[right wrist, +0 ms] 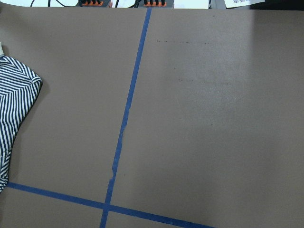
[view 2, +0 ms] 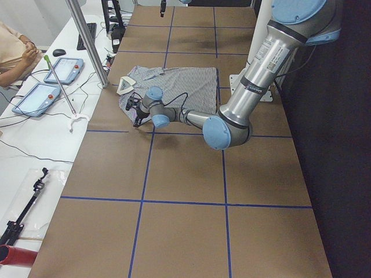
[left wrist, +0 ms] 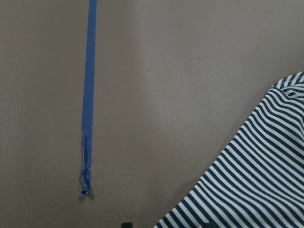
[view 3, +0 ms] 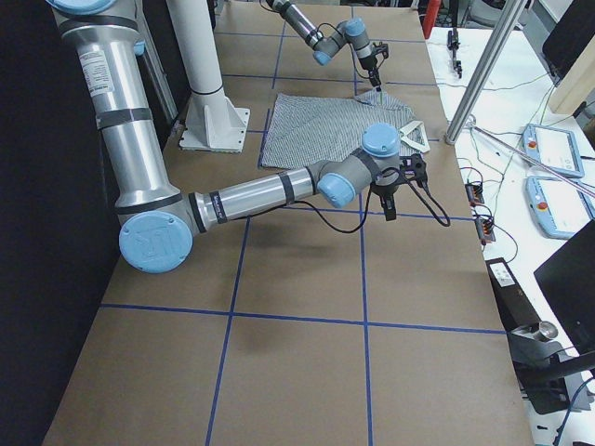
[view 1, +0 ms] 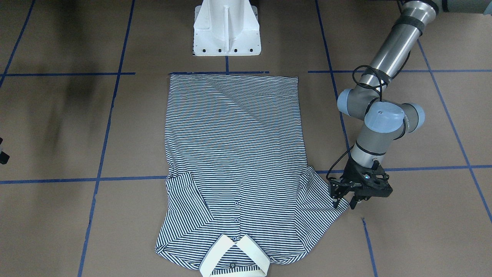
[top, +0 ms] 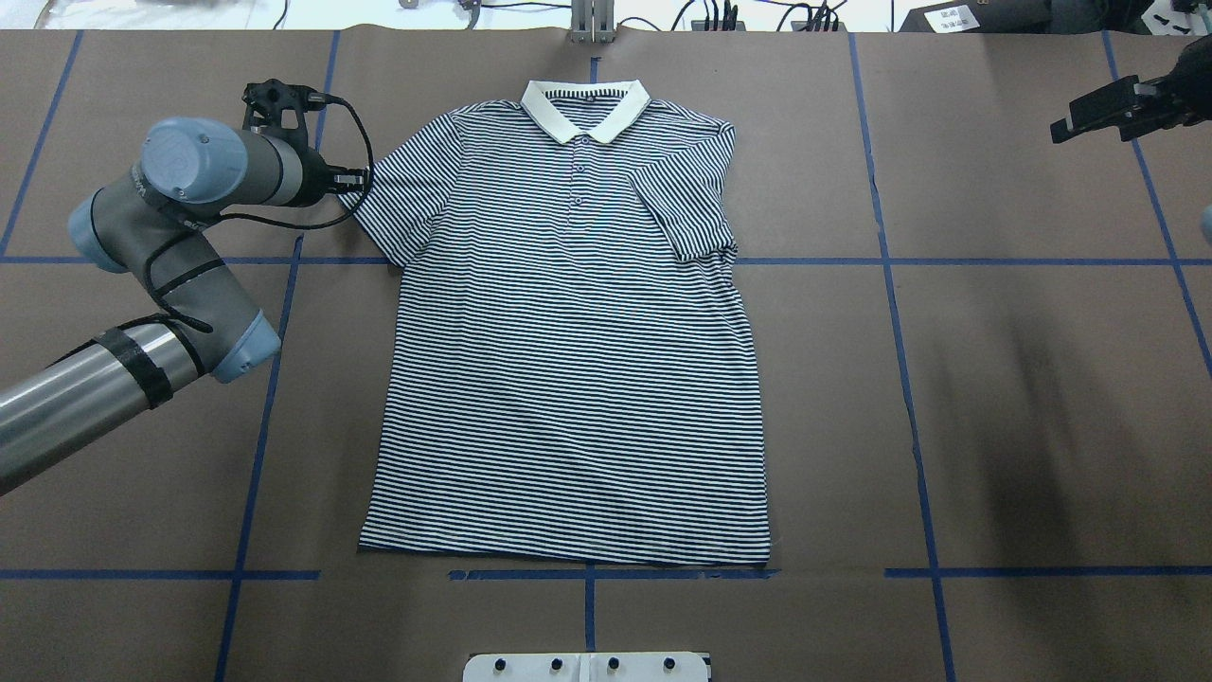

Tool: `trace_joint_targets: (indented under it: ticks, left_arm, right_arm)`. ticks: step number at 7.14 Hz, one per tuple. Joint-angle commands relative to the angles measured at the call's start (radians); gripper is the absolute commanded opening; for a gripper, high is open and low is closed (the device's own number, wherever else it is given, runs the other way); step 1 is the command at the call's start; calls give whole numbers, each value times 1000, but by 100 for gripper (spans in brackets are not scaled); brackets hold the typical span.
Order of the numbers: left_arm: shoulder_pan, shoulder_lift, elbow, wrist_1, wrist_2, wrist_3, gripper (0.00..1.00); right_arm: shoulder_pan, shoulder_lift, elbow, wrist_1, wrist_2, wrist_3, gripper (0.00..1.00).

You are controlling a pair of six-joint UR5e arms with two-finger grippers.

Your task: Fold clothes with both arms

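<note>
- The worktop [top: 1042,398] carries the shirt [top: 568,379] flat in its middle, long axis running from the hem near the robot to the collar [top: 584,106] on the far side.
- My left pincer [view 1: 343,203] is nearer. Its jaws are apart, tips down at the outer edge of the spread sleeve [view 1: 319,200], with the cloth lying inward of it.
- The right pincer [top: 1108,109] hangs well apart from the shirt, and I cannot tell its opening.
</note>
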Motion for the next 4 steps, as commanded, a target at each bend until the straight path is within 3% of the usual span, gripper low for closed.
trace_joint_targets:
  ticks: [1, 2, 4]
  left_arm:
    - [3, 3, 0, -6, 0, 0, 20]
    - [3, 4, 0, -8, 0, 0, 0]
    - [3, -3, -17, -3, 0, -5, 0]
  right_arm:
    - [0, 0, 0, -1, -1, 0, 100]
    - [0, 0, 0, -1, -1, 0, 100]
    - [0, 0, -2, -1, -1, 0, 100]
